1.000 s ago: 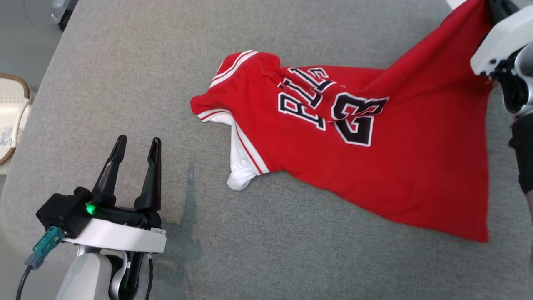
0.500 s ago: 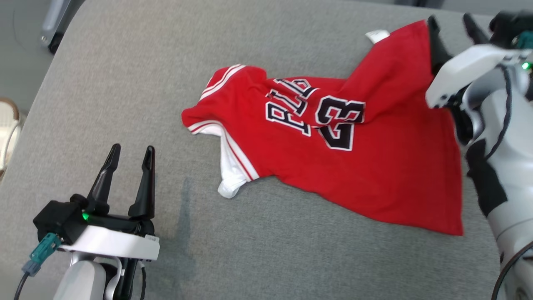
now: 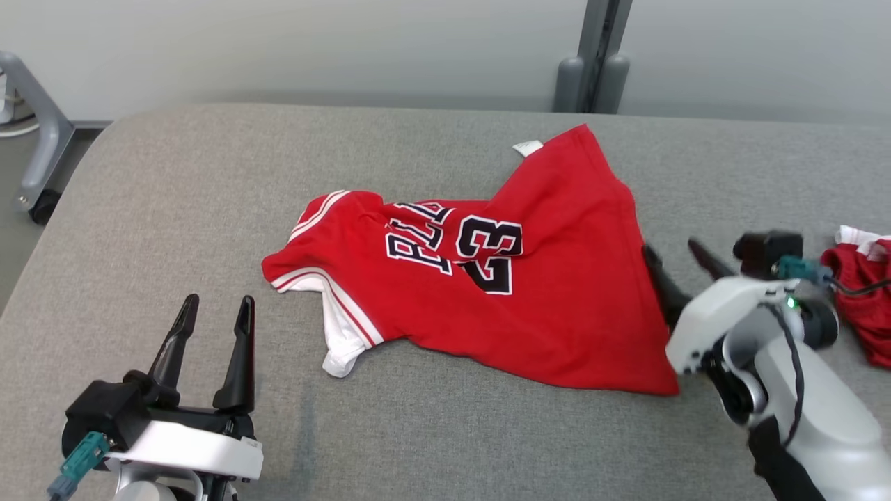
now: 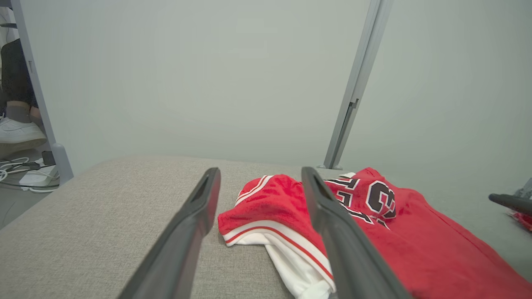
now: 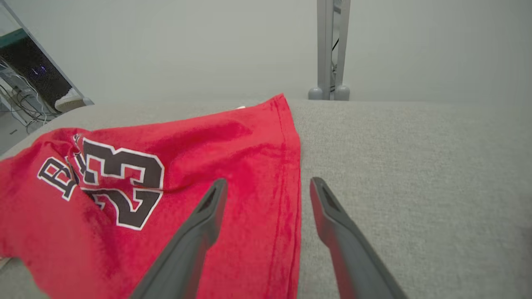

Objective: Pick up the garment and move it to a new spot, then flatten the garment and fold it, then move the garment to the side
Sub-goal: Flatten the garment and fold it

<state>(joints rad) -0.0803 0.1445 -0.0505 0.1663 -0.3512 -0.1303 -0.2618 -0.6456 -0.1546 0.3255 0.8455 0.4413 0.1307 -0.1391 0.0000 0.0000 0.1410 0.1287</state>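
The garment (image 3: 543,292) is a red jersey with white-striped trim and a black 23. It lies loosely spread and wrinkled on the grey padded table (image 3: 174,181), its hem toward the right. My right gripper (image 3: 674,252) hovers open just over the hem's right edge, with nothing between its fingers; in the right wrist view the hem (image 5: 286,182) runs up between the two fingers. My left gripper (image 3: 214,307) stands open near the front left, well short of the jersey's sleeve (image 4: 266,211). That sleeve end shows a white inner layer (image 3: 341,334).
Another red and white cloth (image 3: 863,292) lies at the table's right edge, behind my right wrist. A grey post (image 3: 592,56) rises behind the table against a pale wall. A wheeled frame leg (image 3: 35,153) stands off the far left corner.
My right gripper has let go of the jersey's hem and drawn back toward me, standing open. The lifted hem has dropped flat. The head camera has tilted up, shifting the whole picture.
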